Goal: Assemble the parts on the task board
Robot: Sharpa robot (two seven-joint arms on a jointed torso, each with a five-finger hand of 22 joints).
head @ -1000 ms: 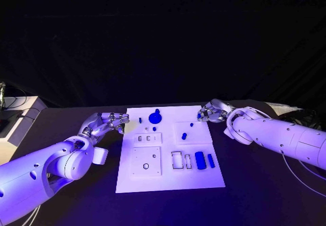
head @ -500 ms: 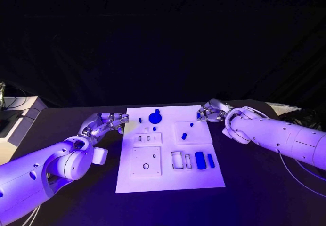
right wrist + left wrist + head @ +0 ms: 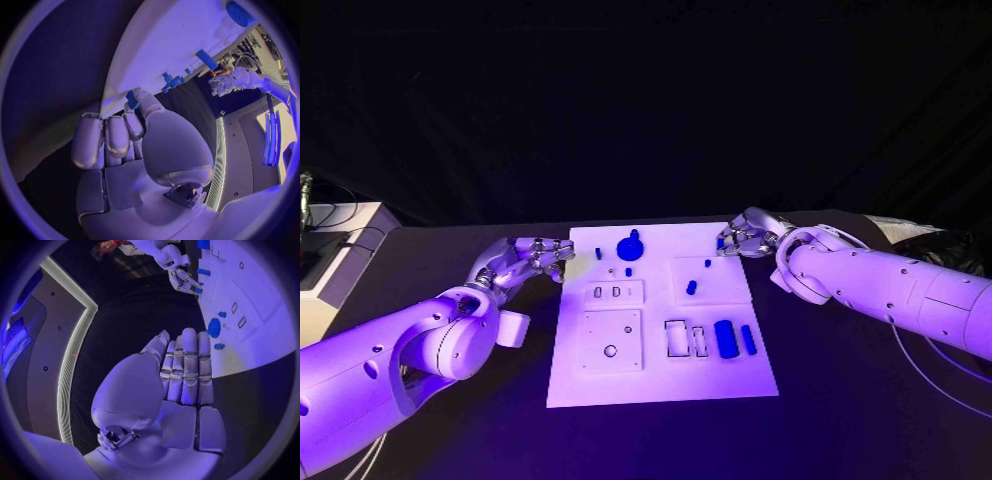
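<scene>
— Hands first: how did the silver many-fingered right hand [image 3: 749,240] stand?

— It sat at the far right edge of the flat white rectangular task board [image 3: 661,380]. Seen from its own wrist, its fingers [image 3: 106,140] were curled in, and a small blue piece [image 3: 132,98] showed right at the fingertips, against the board's edge. Whether it was pinched or only touched, I could not tell.

— And the silver left hand [image 3: 524,260]?

— Beside the board's far left edge, not touching it. From its wrist its fingers [image 3: 187,365] lay straight and side by side, with nothing in them.

— Where were the parts?

— On the board. A round dark-blue knob-like part [image 3: 630,248] stood near the far edge, with a small blue peg [image 3: 599,254] to its left and a small blue dot-like piece [image 3: 627,272] just nearer. A short blue pin [image 3: 691,288] lay in the square panel on the right. Nearer the robot, a rounded blue block [image 3: 726,340] and a slim blue bar [image 3: 749,341] lay side by side, just right of two empty white rectangular slots [image 3: 685,340].

— Anything else?

— A white box-like unit [image 3: 343,255] stood at the table's left side, well apart from the board.
</scene>
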